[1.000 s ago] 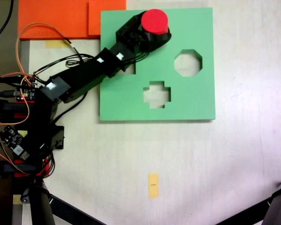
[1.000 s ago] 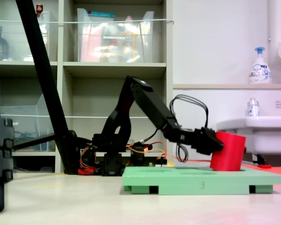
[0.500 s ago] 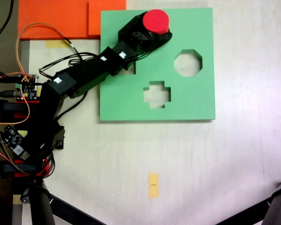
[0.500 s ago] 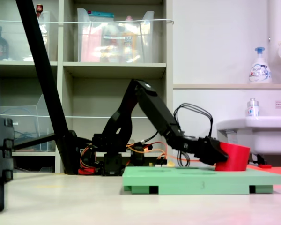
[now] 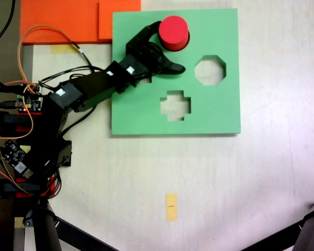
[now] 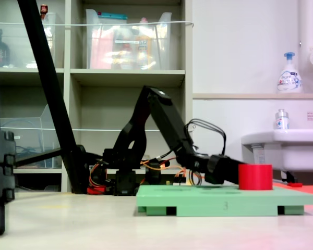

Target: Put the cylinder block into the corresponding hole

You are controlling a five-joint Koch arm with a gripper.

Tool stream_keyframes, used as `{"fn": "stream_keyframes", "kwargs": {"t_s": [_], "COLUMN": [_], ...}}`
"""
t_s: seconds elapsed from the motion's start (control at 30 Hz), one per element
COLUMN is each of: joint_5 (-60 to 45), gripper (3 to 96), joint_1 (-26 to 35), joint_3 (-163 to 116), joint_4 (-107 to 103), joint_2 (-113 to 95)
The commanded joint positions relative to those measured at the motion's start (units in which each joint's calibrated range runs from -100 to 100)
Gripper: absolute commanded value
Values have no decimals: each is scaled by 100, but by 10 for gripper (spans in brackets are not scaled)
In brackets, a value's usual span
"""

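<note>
Cylinder block (image 5: 174, 32): upright, sunk in the green board (image 5: 214, 112), near the board's far edge.
Gripper (image 5: 166, 47): spread wide beside it, seen in the first exterior view.
Second exterior view: cylinder block (image 6: 255, 177) protrudes above the board.

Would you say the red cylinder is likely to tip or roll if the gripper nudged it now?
Probably not. The red cylinder sits upright and partly sunk in the green board, so a nudge should meet the hole's wall. It looks like light foam, and the open gripper stands beside it.
</note>
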Motion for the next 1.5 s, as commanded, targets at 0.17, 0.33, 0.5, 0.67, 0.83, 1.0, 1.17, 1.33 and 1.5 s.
{"fn": "stream_keyframes", "kwargs": {"t_s": [0.17, 0.33, 0.5, 0.67, 0.83, 1.0, 1.17, 1.33, 1.5], "joint_5": [-215, -952, -2061, -3590, -4215, -4352, -4444, -4503, -4498], "gripper": [951, 878, 440, 473, 475, 477, 474, 453, 501], "joint_1": [-313, -825, -1675, -2237, -2520, -2491, -2422, -2408, -2418], "joint_3": [-190, 59, 308, -1008, -4049, -6152, -6810, -6810, -6810], "joint_4": [-2011, -4004, -5169, -4707, -3542, -3012, -3629, -5102, -5169], "joint_2": [-4656, -7575, -10201, -10424, -10424, -10424, -10424, -10424, -10424]}}
